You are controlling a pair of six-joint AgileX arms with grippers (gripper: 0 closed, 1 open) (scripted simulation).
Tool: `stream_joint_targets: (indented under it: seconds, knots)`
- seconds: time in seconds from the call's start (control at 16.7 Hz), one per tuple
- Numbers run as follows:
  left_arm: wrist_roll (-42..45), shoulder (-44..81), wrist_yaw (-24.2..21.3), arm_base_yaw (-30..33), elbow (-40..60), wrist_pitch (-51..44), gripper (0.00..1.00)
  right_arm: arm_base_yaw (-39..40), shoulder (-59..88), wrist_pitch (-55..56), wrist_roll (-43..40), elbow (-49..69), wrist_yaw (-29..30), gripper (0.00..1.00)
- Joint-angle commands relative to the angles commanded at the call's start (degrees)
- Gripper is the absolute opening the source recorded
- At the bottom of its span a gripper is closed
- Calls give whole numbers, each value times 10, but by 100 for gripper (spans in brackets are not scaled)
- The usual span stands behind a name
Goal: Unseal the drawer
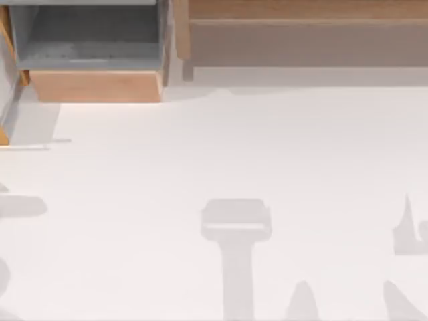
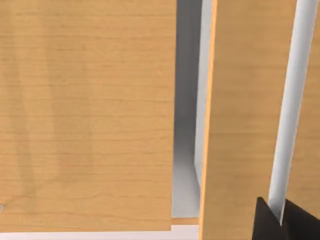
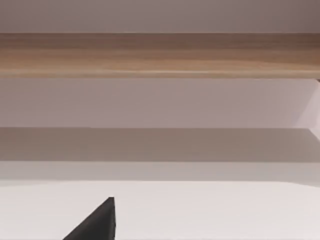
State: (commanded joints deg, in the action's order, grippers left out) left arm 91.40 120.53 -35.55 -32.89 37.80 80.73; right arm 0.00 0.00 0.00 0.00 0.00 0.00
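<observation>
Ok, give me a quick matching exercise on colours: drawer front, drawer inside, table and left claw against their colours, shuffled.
Things:
1. drawer front
2. drawer inside
3. table
4. left claw

Colours:
A. white
B. black
C. light wood
D. grey

Pairs: 1-C, 2-D, 3-A, 4-B

Rendered simulation, not real room: bare white table [image 1: 234, 167], flat-shaded wooden cabinet [image 1: 301, 27], open drawer [image 1: 93, 83], no clutter.
</observation>
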Motion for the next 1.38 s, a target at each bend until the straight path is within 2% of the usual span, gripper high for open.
stream_joint_targets:
  seconds: [0.36, 0.6, 1.38]
  knots:
    - [0, -38, -57, -56, -98, 55, 0, 0, 0, 0, 0, 0, 0, 100]
    - [0, -39, -59, -58, -101, 57, 0, 0, 0, 0, 0, 0, 0, 100]
    - [0, -39, -59, -58, -101, 57, 98, 0, 0, 0, 0, 0, 0, 100]
